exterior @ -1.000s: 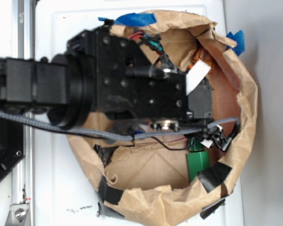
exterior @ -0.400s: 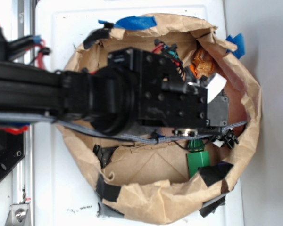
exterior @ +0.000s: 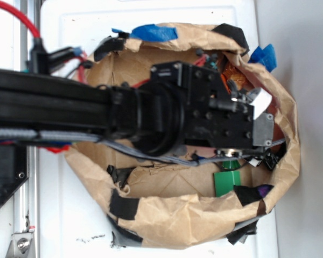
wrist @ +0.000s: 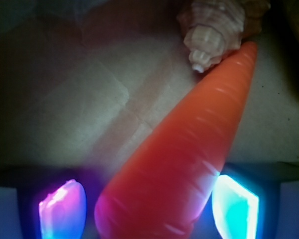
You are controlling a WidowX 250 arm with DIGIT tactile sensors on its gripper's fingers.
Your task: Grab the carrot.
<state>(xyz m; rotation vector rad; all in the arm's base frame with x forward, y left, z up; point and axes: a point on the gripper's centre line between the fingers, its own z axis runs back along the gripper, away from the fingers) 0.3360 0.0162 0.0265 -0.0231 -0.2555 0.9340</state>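
Gripper (wrist: 149,206), lower in the brown paper bag (exterior: 177,226) than a second ago, hangs open, glowing fingers (wrist: 62,209) straddling the glossy orange plastic carrot (wrist: 189,159) beside a tan ridged shell (wrist: 214,35); closing should follow.

The exterior view looks straight down on the arm (exterior: 97,115) and paper bag (exterior: 177,220). The wrist view looks from very near at the carrot (wrist: 189,154) and bag floor, ground hidden under the arm from above.
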